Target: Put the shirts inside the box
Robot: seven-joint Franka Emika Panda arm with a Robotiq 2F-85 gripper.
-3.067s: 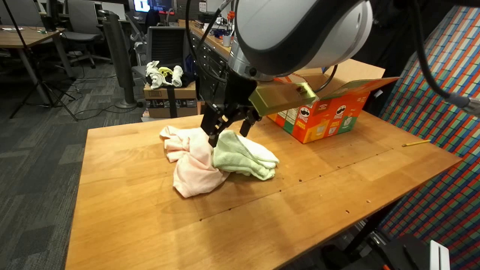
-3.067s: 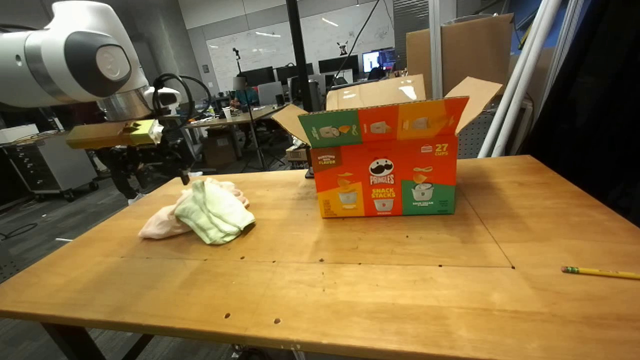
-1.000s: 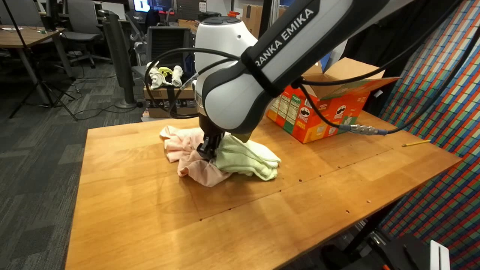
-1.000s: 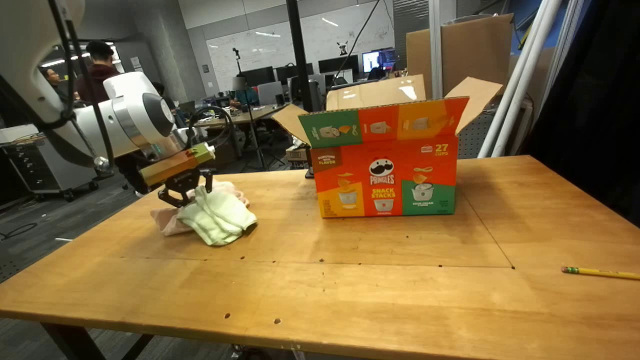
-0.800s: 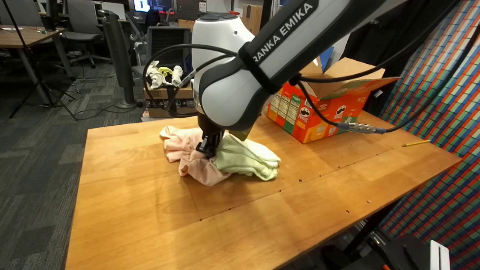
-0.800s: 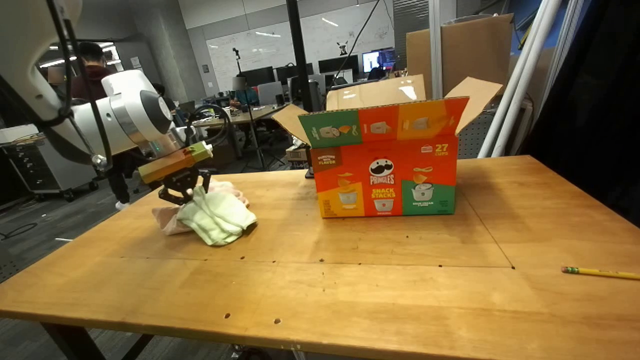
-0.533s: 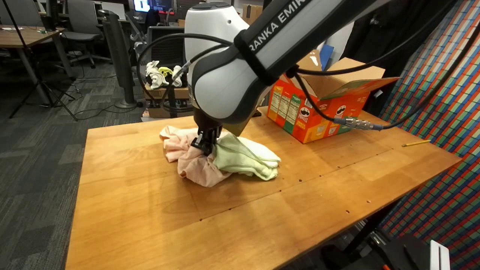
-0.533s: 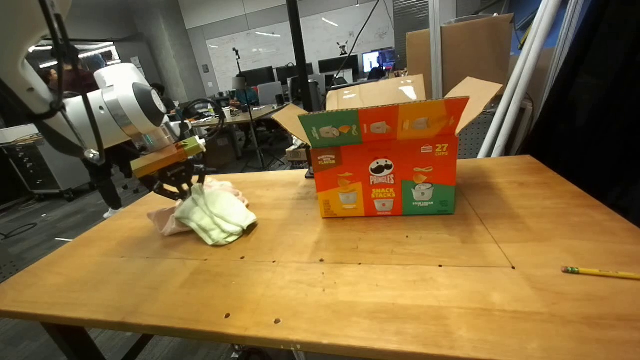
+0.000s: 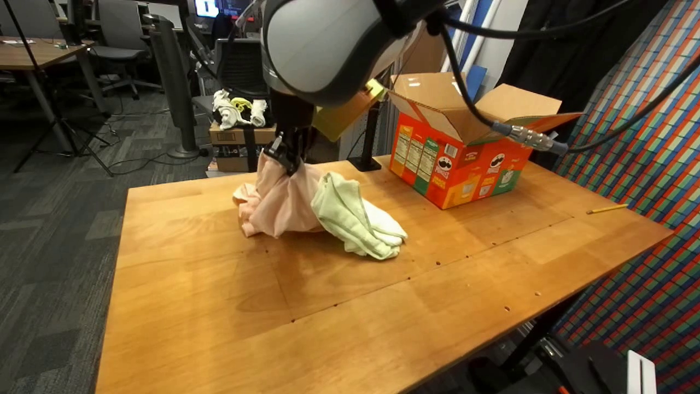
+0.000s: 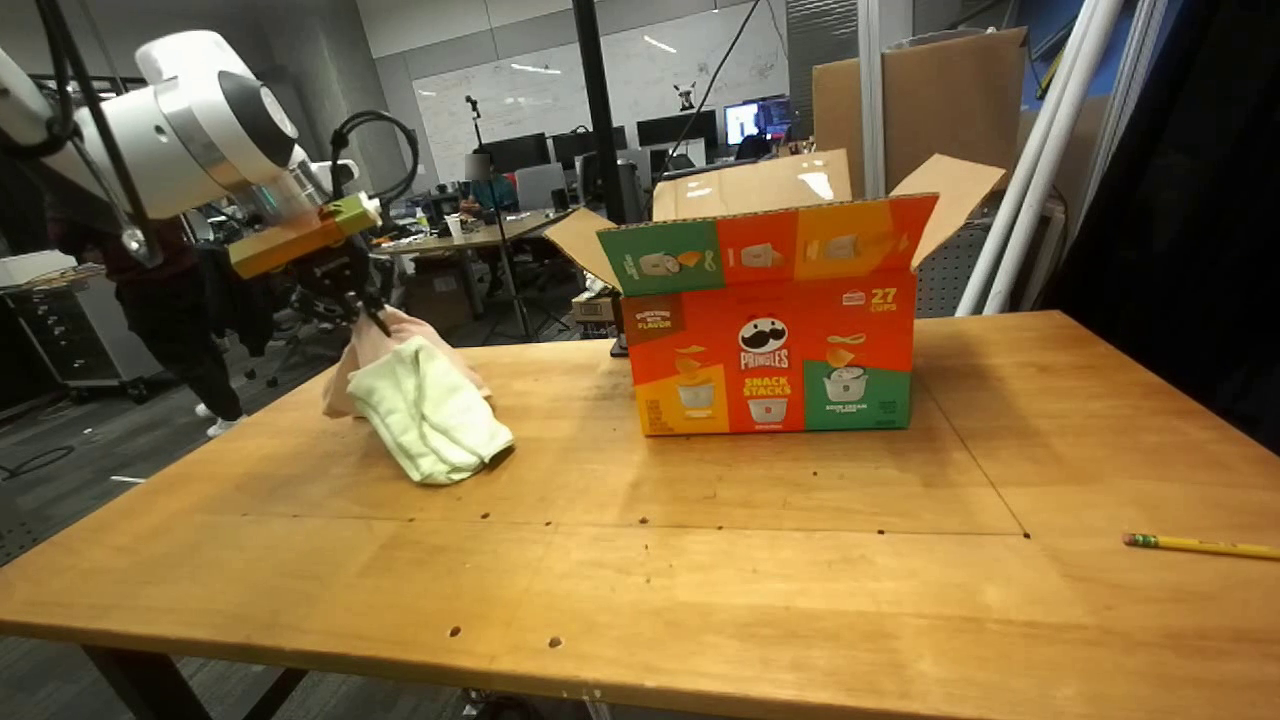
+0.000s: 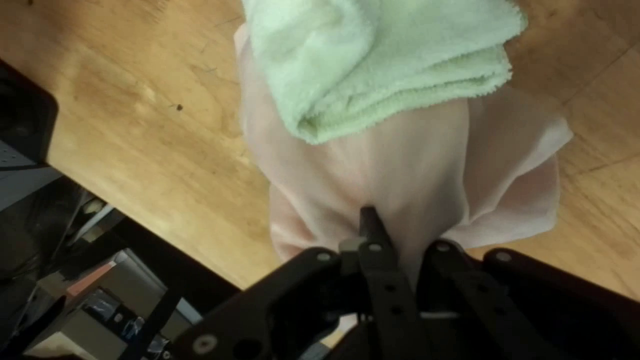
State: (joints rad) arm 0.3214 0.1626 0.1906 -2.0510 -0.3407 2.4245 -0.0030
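Note:
The shirts are a pink cloth point(image 9: 287, 205) and a folded pale green cloth point(image 9: 358, 221), bunched together on the table. My gripper point(image 11: 400, 235) is shut on the pink cloth, with a fold pinched between its fingers; one fingertip is buried in the fabric. In both exterior views the gripper point(image 10: 365, 315) holds the pink cloth raised like a tent, its lower parts still on the table. The green cloth point(image 10: 430, 415) leans over the pink one's side, partly propped up. The box point(image 10: 770, 365), a red Pringles carton, stands upright with flaps spread; its floor is hidden.
A black post point(image 9: 372, 137) with a foot stands on the table between the cloths and the box. A yellow pencil point(image 10: 1200, 545) lies near the table's side. Off the table, more cloths point(image 9: 240, 109) rest on a cardboard box. Arm cables hang before the carton in an exterior view.
The gripper came down onto the pink cloth, shut on it and has risen, pulling its middle up. The green cloth's near side has been lifted and tilted along with it. The box has not moved.

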